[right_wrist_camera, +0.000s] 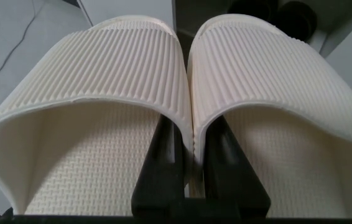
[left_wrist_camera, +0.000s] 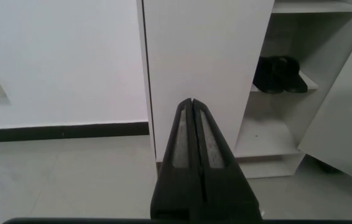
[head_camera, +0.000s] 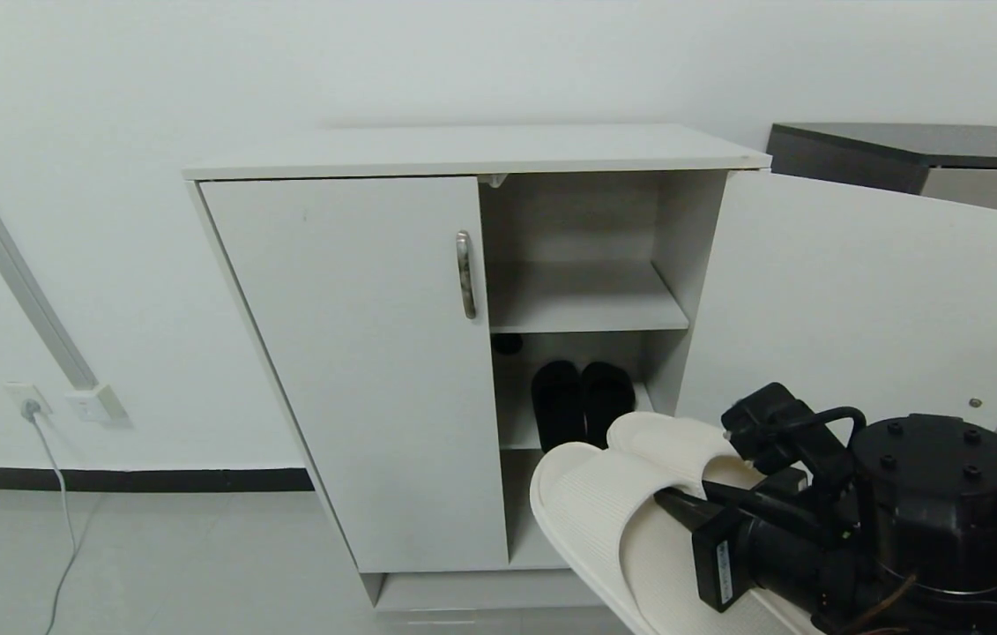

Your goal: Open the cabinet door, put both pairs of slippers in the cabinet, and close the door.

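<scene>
Right tool (right_wrist_camera: 191, 149) clamped on the pair of white slippers (right_wrist_camera: 132, 74): one finger inside each slipper, the two inner walls pinched together between them. Pair sits side by side, touching, toes pointing toward the cabinet (head_camera: 472, 150). It is held off the floor in front of the open right half, not yet inside.

Right door (head_camera: 868, 291) swung wide open. Left door (head_camera: 357, 353) shut, metal handle (head_camera: 465, 273) at its inner edge.

Black slippers (head_camera: 582, 401) lie side by side on the middle shelf (head_camera: 514, 407), behind the raised white pair.

Left tool (left_wrist_camera: 191, 112) closed, fingers pressed flat together, gripping nothing. It hangs above the grey floor (left_wrist_camera: 70, 174), facing the shut left door.

Wall socket (head_camera: 29, 401) with a cable (head_camera: 64, 520) on the wall, left of the cabinet.
</scene>
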{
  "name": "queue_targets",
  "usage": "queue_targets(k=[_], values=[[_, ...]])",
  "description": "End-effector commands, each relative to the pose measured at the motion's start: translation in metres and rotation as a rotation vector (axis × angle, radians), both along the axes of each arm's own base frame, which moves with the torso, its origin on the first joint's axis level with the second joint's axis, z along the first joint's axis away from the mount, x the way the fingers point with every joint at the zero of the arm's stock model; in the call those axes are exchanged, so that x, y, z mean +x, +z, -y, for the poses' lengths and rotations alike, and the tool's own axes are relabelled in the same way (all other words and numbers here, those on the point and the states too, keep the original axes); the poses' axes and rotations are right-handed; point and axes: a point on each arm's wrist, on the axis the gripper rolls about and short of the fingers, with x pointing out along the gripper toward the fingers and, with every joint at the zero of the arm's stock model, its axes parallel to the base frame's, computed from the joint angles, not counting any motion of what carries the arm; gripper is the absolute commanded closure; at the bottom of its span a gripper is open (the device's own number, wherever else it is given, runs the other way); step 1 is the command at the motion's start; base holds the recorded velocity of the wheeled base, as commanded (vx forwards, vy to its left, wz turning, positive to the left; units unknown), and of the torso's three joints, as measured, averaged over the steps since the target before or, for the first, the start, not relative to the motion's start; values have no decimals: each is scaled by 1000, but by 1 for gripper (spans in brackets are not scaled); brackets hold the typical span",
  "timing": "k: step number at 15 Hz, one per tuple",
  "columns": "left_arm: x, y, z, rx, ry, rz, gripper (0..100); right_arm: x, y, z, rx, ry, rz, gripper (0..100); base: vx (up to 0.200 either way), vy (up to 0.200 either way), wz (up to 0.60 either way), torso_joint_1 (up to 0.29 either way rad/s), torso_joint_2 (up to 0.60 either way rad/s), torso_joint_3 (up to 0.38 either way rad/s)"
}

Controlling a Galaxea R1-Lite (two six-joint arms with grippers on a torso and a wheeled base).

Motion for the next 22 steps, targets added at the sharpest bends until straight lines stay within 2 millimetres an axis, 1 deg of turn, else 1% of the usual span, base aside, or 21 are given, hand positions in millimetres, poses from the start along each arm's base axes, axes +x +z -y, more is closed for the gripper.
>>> queue_targets(k=[1, 3, 4, 5, 7, 8, 9, 10, 12, 13, 15, 22], values=[[0, 0, 0, 0, 0, -3, 100, 1, -2, -1, -16, 4, -1, 100, 0, 0, 0, -7, 154, 173], [0, 0, 0, 0, 0, -1, 100, 6, -7, -9, -43, -15, 1, 100, 0, 0, 0, -2, 159, 88], [0, 0, 0, 0, 0, -3, 100, 16, -13, -31, -51, -134, 11, 100, 0, 0, 0, 7, 71, 36], [0, 0, 0, 0, 0, -3, 100, 25, -17, -51, -22, -248, 12, 100, 0, 0, 0, 0, 0, 0], [0, 0, 0, 1, 0, -1, 100, 45, -24, -78, -21, -387, 49, 100, 0, 0, 0, 0, 0, 0], [0, 0, 0, 1, 0, -3, 100, 52, -20, -89, -15, -446, 81, 100, 0, 0, 0, 0, 0, 0], [0, 0, 0, 1, 0, -1, 100, 58, -16, -97, -13, -491, 100, 100, 0, 0, 0, 0, 0, 0], [0, 0, 0, 1, 0, -3, 100, 63, -7, -103, -7, -514, 111, 100, 0, 0, 0, 0, 0, 0], [0, 0, 0, 1, 0, -3, 100, 69, 9, -107, -5, -534, 115, 100, 0, 0, 0, 0, 0, 0], [0, 0, 0, 1, 0, -1, 100, 75, 17, -106, -5, -560, 123, 100, 0, 0, 0, 0, 0, 0], [0, 0, 0, 1, 0, -3, 100, 81, 28, -106, 2, -580, 129, 100, 0, 0, 0, 0, 0, 0], [0, 0, 0, 0, 0, -3, 100, 80, 40, -104, 6, -569, 150, 100, 0, 0, 0, 0, 0, 0]])
